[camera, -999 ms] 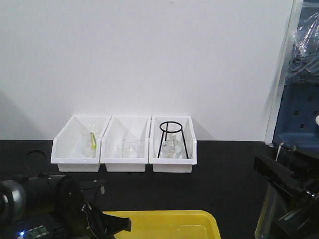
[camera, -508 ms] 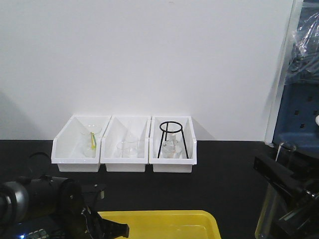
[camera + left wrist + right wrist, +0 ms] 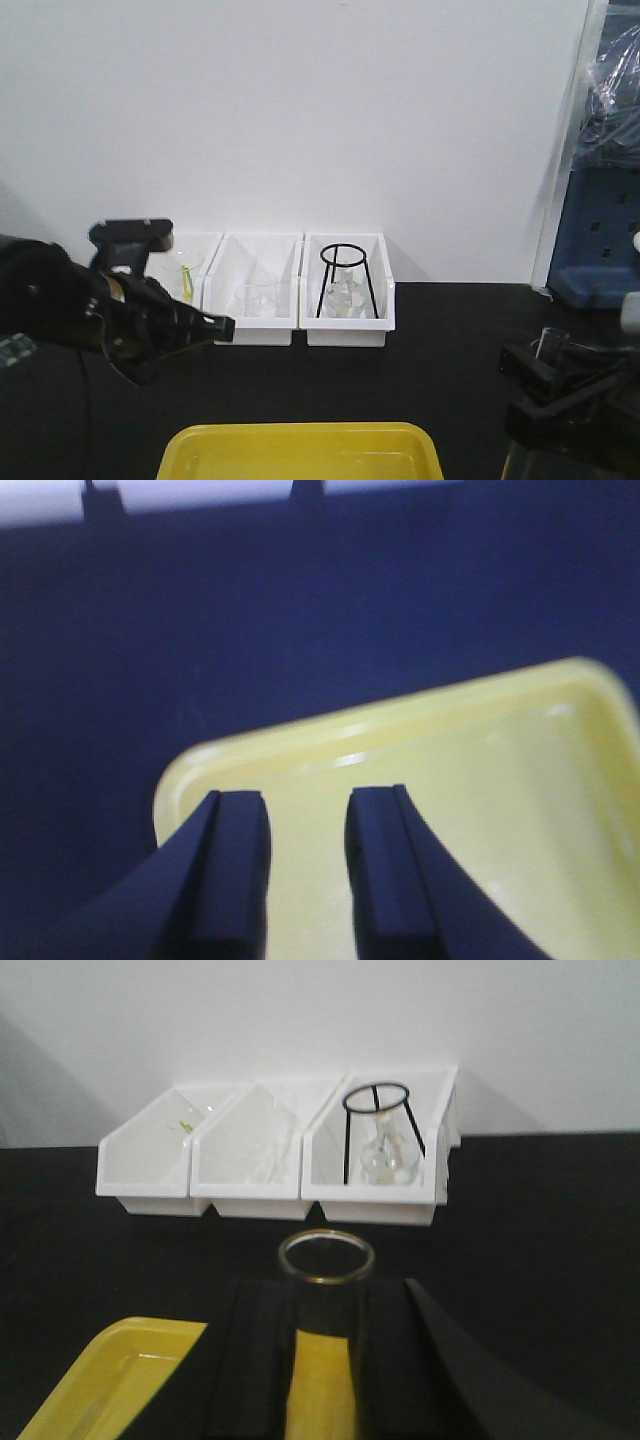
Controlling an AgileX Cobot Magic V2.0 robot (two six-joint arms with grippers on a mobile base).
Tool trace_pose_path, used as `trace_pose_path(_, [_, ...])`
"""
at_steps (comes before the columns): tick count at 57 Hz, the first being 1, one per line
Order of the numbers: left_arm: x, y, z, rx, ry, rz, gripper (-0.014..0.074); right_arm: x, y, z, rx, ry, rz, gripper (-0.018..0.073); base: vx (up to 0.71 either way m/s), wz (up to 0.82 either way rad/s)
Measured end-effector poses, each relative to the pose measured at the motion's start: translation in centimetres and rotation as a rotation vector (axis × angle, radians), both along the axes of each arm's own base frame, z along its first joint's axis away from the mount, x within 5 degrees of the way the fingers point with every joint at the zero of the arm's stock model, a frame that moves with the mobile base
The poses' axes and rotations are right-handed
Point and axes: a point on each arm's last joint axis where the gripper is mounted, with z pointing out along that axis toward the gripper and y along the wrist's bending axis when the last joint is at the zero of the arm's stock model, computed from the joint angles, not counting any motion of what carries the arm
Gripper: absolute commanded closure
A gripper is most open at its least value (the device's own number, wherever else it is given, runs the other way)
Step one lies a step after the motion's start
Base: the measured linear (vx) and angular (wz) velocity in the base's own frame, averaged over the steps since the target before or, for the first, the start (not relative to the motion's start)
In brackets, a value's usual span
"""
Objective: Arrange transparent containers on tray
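Note:
One clear test tube stands upright between my right gripper's black pads, open rim up, with yellow showing through its lower glass. In the front view this tube and the right gripper sit at the lower right, just right of the yellow tray. My left gripper is open and empty, hovering over the tray's far left corner. In the front view the left gripper is raised at the left. The second tube is out of view.
Three white sloped-front bins line the back wall; they hold clear glassware, and the right one has a black wire stand over a flask. A blue cabinet stands at the far right. The tabletop is black.
The left arm has risen from low at the front left and now hangs higher over the tray's left end. The right gripper with the tube has sunk lower.

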Motion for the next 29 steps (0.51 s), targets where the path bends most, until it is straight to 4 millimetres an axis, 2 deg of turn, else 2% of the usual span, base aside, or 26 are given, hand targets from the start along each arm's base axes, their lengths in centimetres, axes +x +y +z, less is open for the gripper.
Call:
trace_pose_path(7, [-2.5,1.0,4.2,-0.025,-0.143,-0.012,0.0357,2.0,0.9,-2.5,0.048,0.134,-0.013,0.0572,0.00,0.00])
trace_pose_path(14, [-4.2,1.9,6.3,-0.019,-0.222,-0.014,0.0380,3.9,2.1,-4.3,0.100,0.224,0.004,0.0572,0.00,0.00])
trace_pose_path(19, [-4.7,2.2,7.0,-0.008,-0.251,-0.013,0.0381,5.1,3.0,-5.2,0.124,0.266,0.035,0.0572,0.00,0.00])
trace_pose_path(29, [-4.9,2.3,7.0,0.005,-0.238,-0.014,0.0379,7.0,4.9,-7.0,0.154,0.360,0.129,0.0572,0.00,0.00])
